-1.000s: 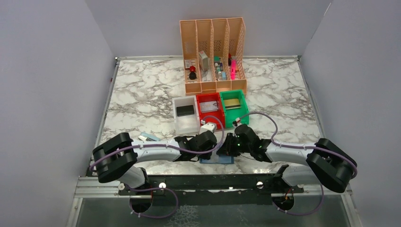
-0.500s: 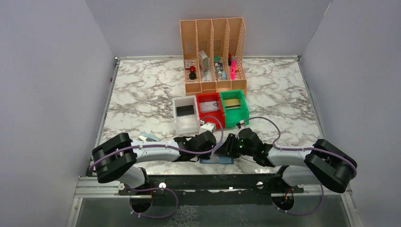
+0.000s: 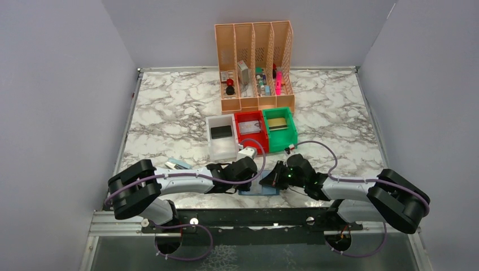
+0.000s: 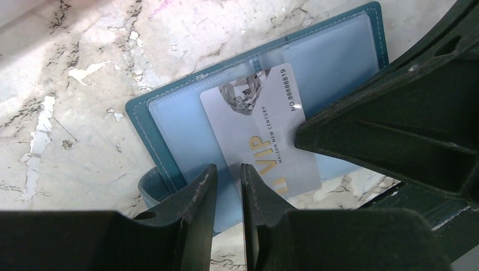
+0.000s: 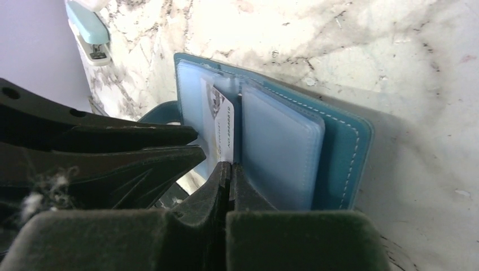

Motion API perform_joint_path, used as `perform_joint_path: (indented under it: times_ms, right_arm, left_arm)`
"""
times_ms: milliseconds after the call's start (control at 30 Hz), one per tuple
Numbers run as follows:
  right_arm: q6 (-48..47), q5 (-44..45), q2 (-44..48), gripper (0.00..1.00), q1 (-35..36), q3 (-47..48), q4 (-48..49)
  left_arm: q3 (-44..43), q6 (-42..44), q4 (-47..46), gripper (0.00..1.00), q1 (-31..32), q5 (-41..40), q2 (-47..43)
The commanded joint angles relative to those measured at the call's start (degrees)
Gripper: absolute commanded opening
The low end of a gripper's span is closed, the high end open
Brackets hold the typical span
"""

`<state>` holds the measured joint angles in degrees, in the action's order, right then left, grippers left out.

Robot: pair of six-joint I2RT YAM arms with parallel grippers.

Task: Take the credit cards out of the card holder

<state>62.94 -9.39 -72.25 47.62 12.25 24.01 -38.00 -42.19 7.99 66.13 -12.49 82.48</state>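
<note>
The teal card holder (image 3: pixel 258 191) lies open on the marble by the near edge, light blue inside (image 4: pixel 175 124). A silvery-grey credit card (image 4: pixel 254 124) marked VIP sticks out slantwise, partly out of its clear pocket. My right gripper (image 5: pixel 229 165) is shut, its tips on the card's (image 5: pixel 217 127) edge beside the card holder's right half (image 5: pixel 339 152). My left gripper (image 4: pixel 229 167) is just over the card holder's left half, its jaws a narrow gap apart with nothing between them. A gold/tan flat card (image 3: pixel 277 123) lies in the green bin.
White (image 3: pixel 221 145), red (image 3: pixel 250 119) and green (image 3: pixel 291 135) bins stand behind the grippers. A peach mesh organizer (image 3: pixel 254 62) stands further back. A pale blue stapler (image 3: pixel 178 164) lies to the left. The black frame rail (image 3: pixel 254 217) runs along the near edge.
My right gripper has turned a little and closed over the card holder. My left gripper has barely moved.
</note>
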Motion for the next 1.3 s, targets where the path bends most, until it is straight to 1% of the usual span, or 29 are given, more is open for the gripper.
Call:
perform_joint_path:
  times_ms: [0, 133, 200, 333, 500, 600, 700, 900, 967, 1267]
  right_arm:
    - [-1.52, 3.22, 3.34, 0.01, 0.11, -0.71, -4.32]
    - [-1.67, 4.44, 5.78, 0.01, 0.09, -1.24, -6.34]
    - [-1.63, 4.27, 6.17, 0.03, 0.11, -1.28, -6.63]
    - [-1.76, 2.81, 5.11, 0.14, 0.11, -0.39, -6.87]
    - [-1.57, 1.42, 3.83, 0.32, 0.11, -0.01, -5.47]
    - [-1.14, 1.83, 3.65, 0.36, 0.09, -0.12, -5.17]
    - [-0.49, 2.3, 3.27, 0.36, 0.11, -0.27, -4.86]
    - [-0.16, 1.84, 2.0, 0.21, 0.08, -0.56, -2.79]
    - [-0.18, 1.74, 1.65, 0.18, 0.11, -0.56, -2.38]
    - [0.81, 0.84, 1.55, 0.1, 0.11, -1.58, 0.29]
  left_arm:
    - [1.08, 0.18, 3.28, 0.26, 0.23, -1.29, -1.54]
    - [1.08, 0.18, 3.28, 0.26, 0.24, -1.16, -1.67]
    - [1.09, 0.3, 3.19, 0.26, 0.27, -0.78, -1.59]
    - [0.63, 1.42, 2.88, 0.25, 0.21, 0.36, -1.09]
    - [0.72, 1.57, 2.92, 0.23, 0.23, 0.49, -1.06]
    - [0.77, 1.58, 2.91, 0.22, 0.23, 0.44, -1.1]
    - [0.73, 1.55, 2.92, 0.22, 0.25, 0.46, -1.17]
    - [0.73, 1.68, 2.91, 0.21, 0.23, 0.56, -0.98]
    - [0.74, 1.68, 2.94, 0.21, 0.23, 0.56, -0.93]
    - [0.56, 1.85, 2.98, 0.21, 0.24, 0.54, -0.87]
